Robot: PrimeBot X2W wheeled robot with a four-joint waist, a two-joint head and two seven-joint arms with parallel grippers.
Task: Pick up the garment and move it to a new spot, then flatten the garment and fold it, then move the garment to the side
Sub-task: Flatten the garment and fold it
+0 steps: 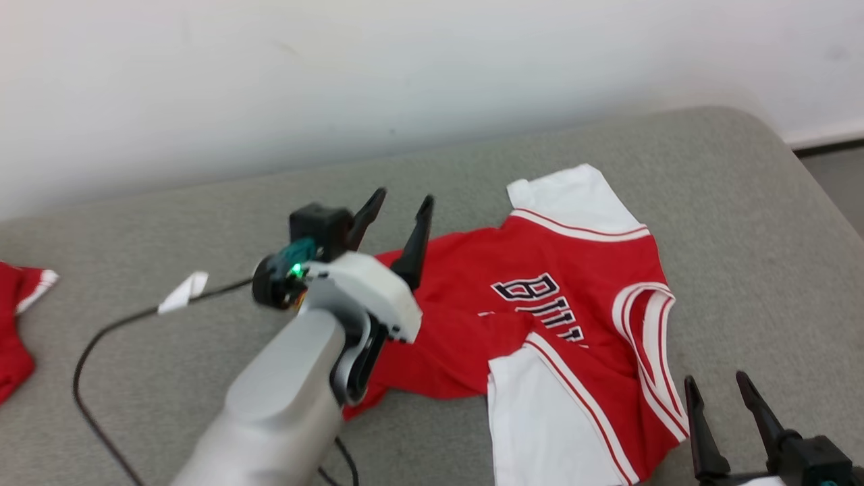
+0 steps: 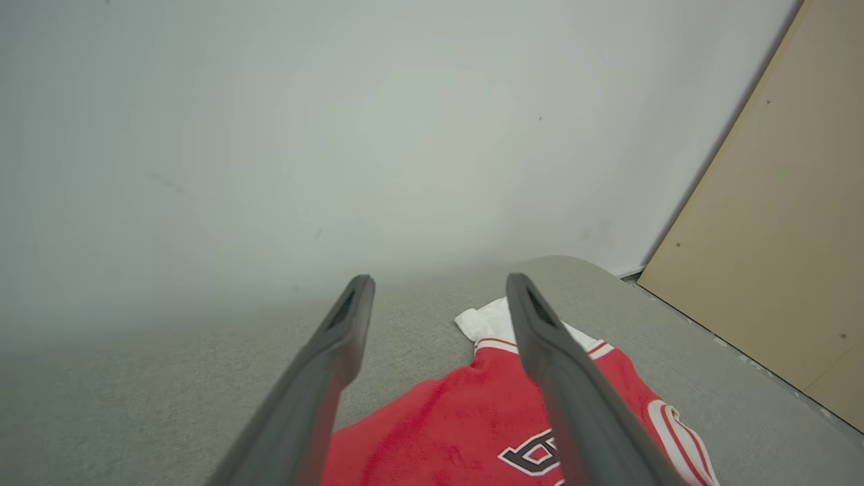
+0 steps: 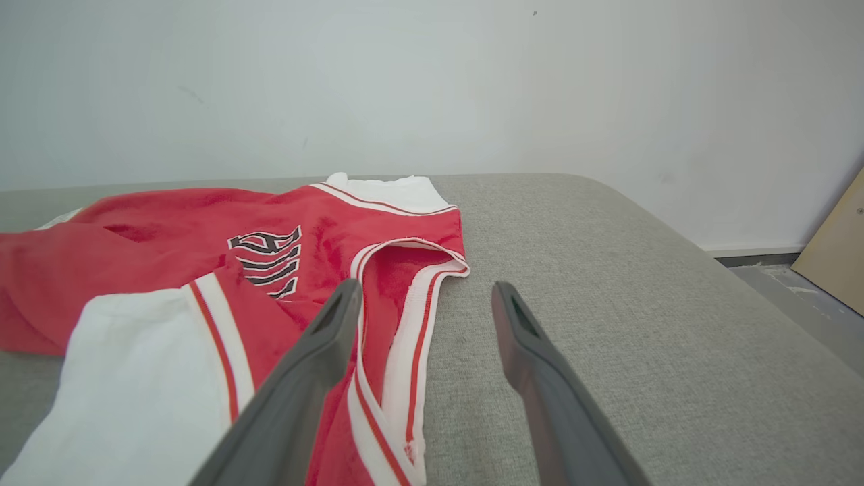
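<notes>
A red garment [image 1: 553,317] with white sleeves, white-and-red trim and dark lettering lies spread but rumpled on the grey cushion. My left gripper [image 1: 403,202] hovers open above the garment's left hem with nothing between its fingers; in the left wrist view the garment [image 2: 466,418] lies below those fingers [image 2: 540,337]. My right gripper [image 1: 715,385] stands open at the lower right, beside the garment's neck trim [image 3: 405,317]. In the right wrist view the right gripper [image 3: 422,297] holds nothing, and its left finger [image 3: 324,344] overlaps the trim.
The grey cushion [image 1: 742,223] runs to a white wall [image 1: 337,81]; its right edge drops to the floor. Another red cloth [image 1: 17,324] lies at the far left. A black cable [image 1: 101,337] with a white tag [image 1: 183,291] trails across the cushion. A tan board [image 2: 776,270] stands at the right.
</notes>
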